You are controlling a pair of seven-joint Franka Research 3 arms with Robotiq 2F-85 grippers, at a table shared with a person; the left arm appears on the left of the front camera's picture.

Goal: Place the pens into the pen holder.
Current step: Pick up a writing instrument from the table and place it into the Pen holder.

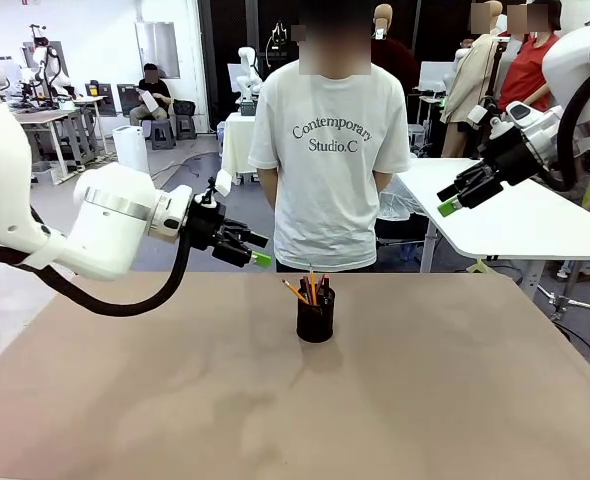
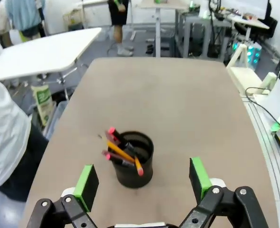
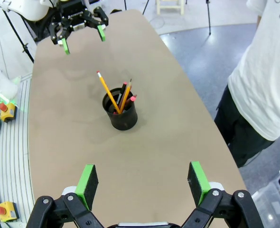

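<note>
The task is judged complete or at its closing step: the pens (image 3: 117,97) are seen standing inside the pen holder (image 3: 121,115), which is set near the middle of the surface (image 1: 425,400), toward its far edge. No pen is observed lying loose. Both sets of fingers are spread and empty; the left gripper (image 1: 247,250) and right gripper (image 1: 453,197) are held raised, well apart from the holder. Only withdrawal appears required.

Pens (image 1: 313,291) stand tilted inside the upright black pen holder (image 1: 315,320).
</note>
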